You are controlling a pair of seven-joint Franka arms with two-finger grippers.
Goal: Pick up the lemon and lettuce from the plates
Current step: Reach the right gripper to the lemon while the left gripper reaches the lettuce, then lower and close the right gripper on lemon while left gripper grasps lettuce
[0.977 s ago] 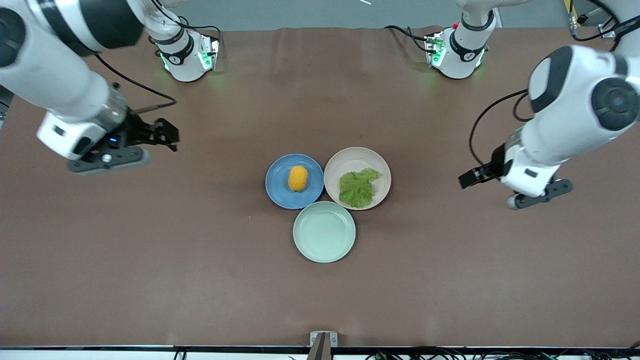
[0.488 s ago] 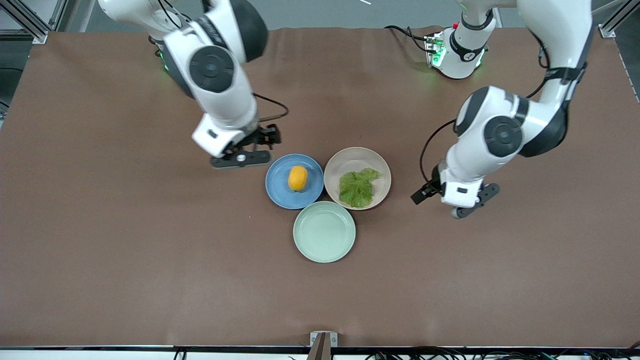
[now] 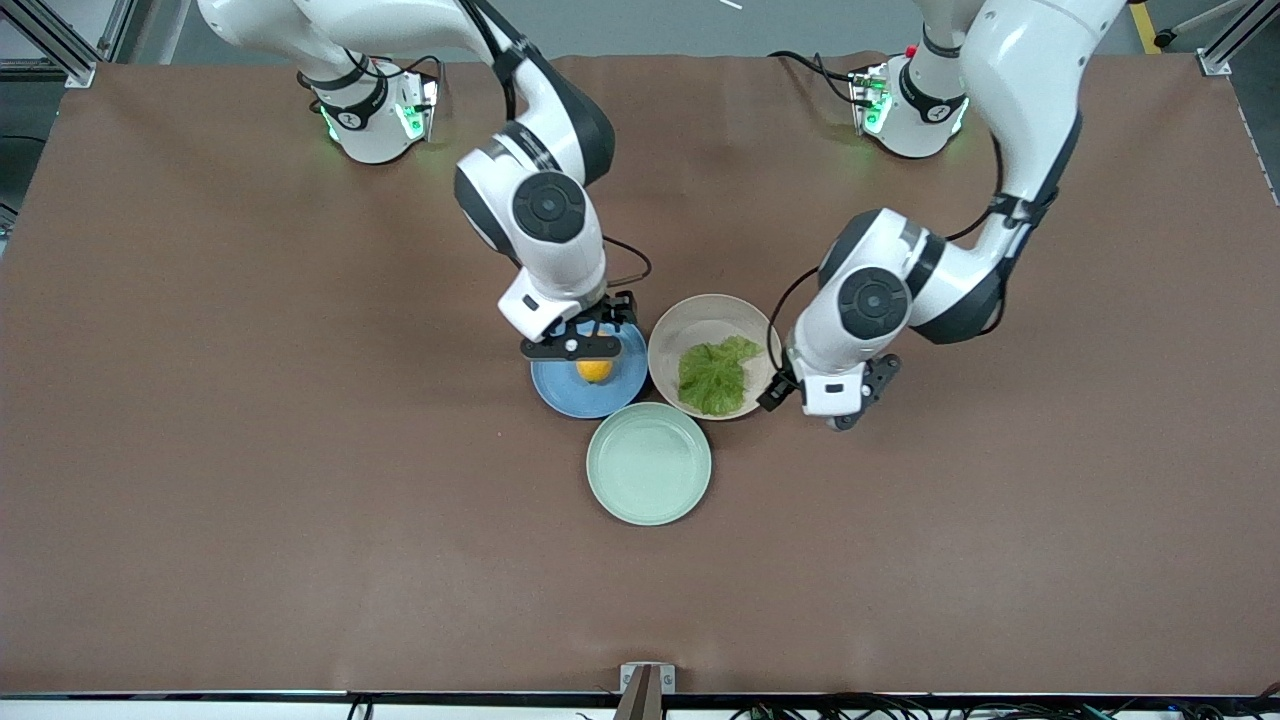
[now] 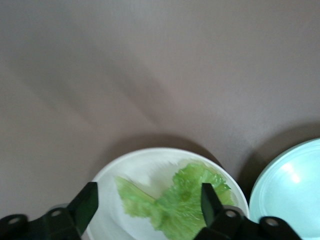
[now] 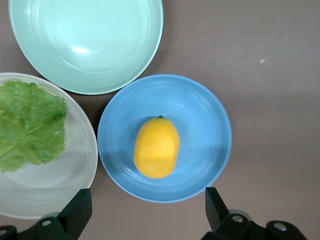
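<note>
The lemon lies on the blue plate, partly hidden under my right hand. In the right wrist view the lemon sits in the middle of the blue plate. My right gripper is open and empty over the plate's edge that is farther from the front camera. The lettuce lies on the beige plate. My left gripper is open and empty over that plate's edge toward the left arm's end.
An empty mint-green plate touches both plates, nearer to the front camera; it also shows in the right wrist view and the left wrist view. Brown table cloth lies all around.
Both arms have swung in from the table's ends to the plates. The right gripper went from beside the blue plate to over it. The left gripper closed in on the beige plate.
</note>
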